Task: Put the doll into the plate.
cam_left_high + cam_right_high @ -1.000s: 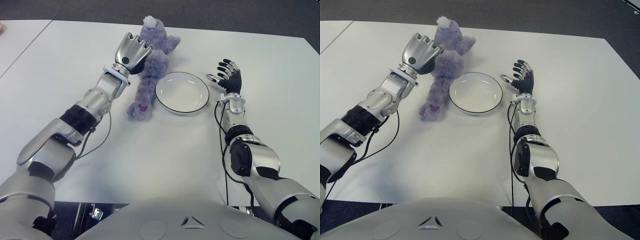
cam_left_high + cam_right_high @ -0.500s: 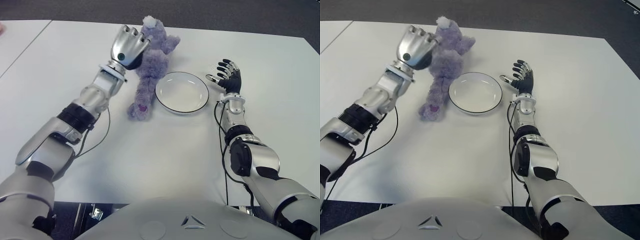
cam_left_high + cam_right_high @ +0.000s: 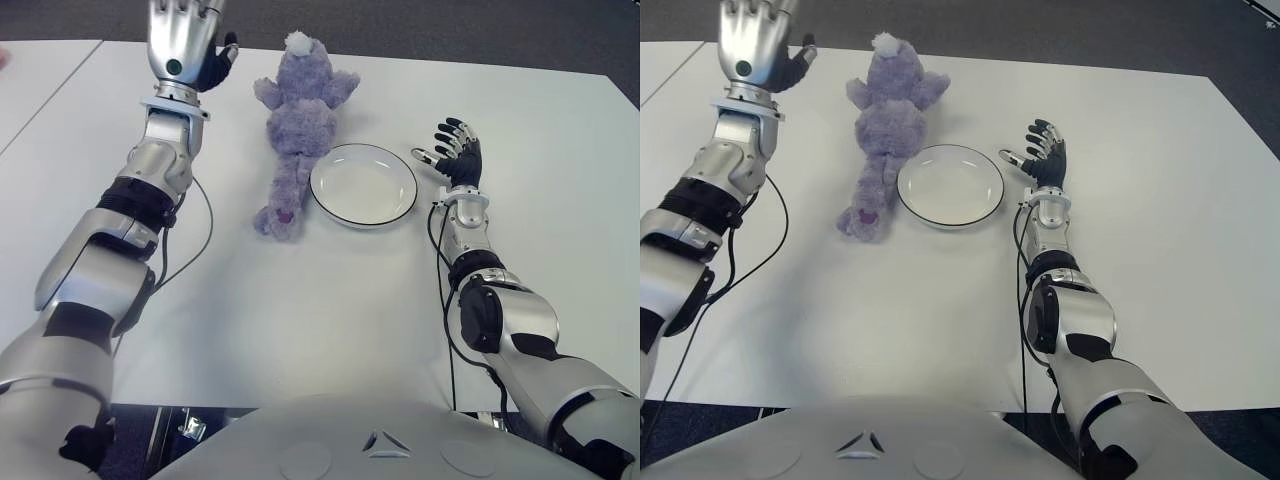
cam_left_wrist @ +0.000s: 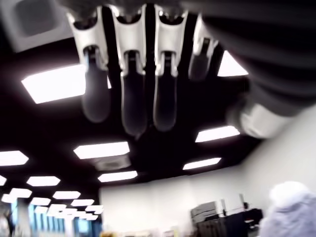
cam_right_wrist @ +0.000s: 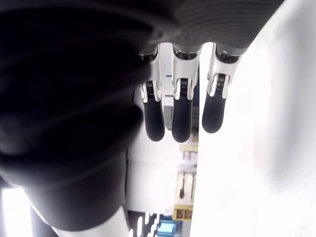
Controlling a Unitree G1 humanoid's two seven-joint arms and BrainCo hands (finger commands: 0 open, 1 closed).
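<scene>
while the fluffy purple plush doll (image 3: pixel 298 135) lies on the white table (image 3: pixel 330 300), just left of the round white plate with a dark rim (image 3: pixel 364 185), the left hand (image 3: pixel 182 40) is raised far left of it, fingers spread, empty. right hand (image 3: pixel 455 152) shows right of the plate, fingers relaxed and empty.
</scene>
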